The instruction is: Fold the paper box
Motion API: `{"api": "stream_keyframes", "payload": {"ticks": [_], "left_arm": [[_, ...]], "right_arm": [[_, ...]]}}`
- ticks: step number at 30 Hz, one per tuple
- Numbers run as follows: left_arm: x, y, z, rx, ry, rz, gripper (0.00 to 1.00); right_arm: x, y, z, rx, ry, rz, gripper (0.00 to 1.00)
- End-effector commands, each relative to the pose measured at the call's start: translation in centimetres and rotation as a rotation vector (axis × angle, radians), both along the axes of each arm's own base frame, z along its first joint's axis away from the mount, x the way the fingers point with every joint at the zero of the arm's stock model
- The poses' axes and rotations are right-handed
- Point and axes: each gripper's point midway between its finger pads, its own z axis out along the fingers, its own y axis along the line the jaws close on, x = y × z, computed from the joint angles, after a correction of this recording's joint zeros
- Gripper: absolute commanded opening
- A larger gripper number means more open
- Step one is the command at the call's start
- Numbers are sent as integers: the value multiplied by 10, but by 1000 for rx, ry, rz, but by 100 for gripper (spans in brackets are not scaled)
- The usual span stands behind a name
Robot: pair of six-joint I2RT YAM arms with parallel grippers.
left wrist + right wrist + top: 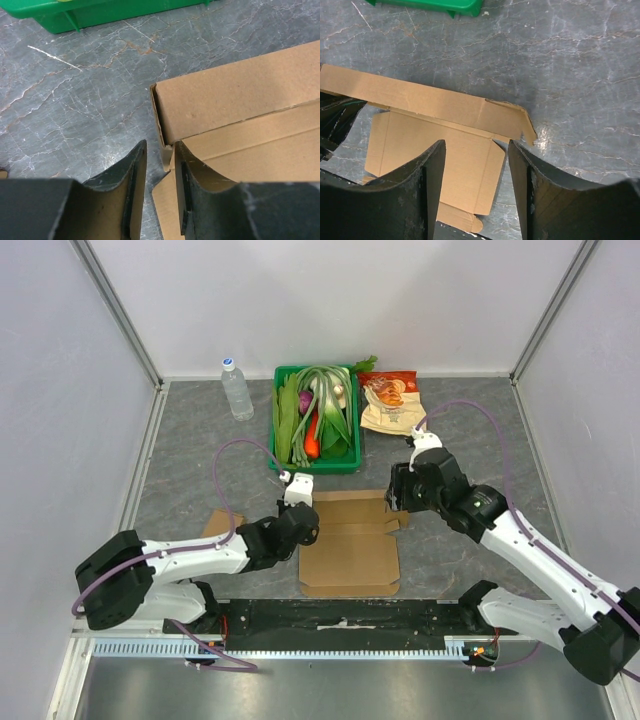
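Grey marbled table (190, 430), white walls on three sides: both arms at the paper box (350, 545).

Left gripper (160, 144): jaws narrowly parted, set low at the box's left rear corner. A small corner tab shows at the gap; contact with it cannot be confirmed. Right gripper (476, 144): jaws wide, gripping nothing, poised over the right end of the rear flap (420, 100). That flap stands raised along its crease, and its end tab is bent. The rest of the box lies flat, near the table's front edge, between the two arms. Behind it is a green basket (283, 455) of vegetables, with a water bottle (237, 390) to its left and snack packets (392, 405) to its right. A cardboard scrap (220, 523) lies beside the left arm.
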Motion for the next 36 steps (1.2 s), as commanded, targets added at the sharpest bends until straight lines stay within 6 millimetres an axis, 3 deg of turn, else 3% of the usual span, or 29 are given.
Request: {"api": "stream_keyframes", "payload": {"ticks": [1,5,11,15,22,25,30,32,36], "left_arm": [[14,-6,19,-28,-75,56,33],[13,-6,19,-31,-97,78,27],[11,-4,23,-35,-141,108,17],[10,-3,25,-35,-158,129,8],[9,1,27,-37,-178,166,2],[9,7,28,-41,-184,204,2],[11,12,31,-62,-193,271,2],[10,16,28,-39,-187,283,2],[11,19,29,-39,-193,309,2]], "right_arm": [[10,17,8,70,2,0,60],[14,22,9,105,-8,-9,55],[15,27,-6,132,24,-23,49],[13,23,-18,128,52,-47,49],[3,11,-27,121,92,-84,47],[-5,11,-19,124,69,-31,54],[-5,7,19,136,-22,-8,63],[-8,15,20,166,7,17,63],[-15,27,6,231,71,29,53]]}}
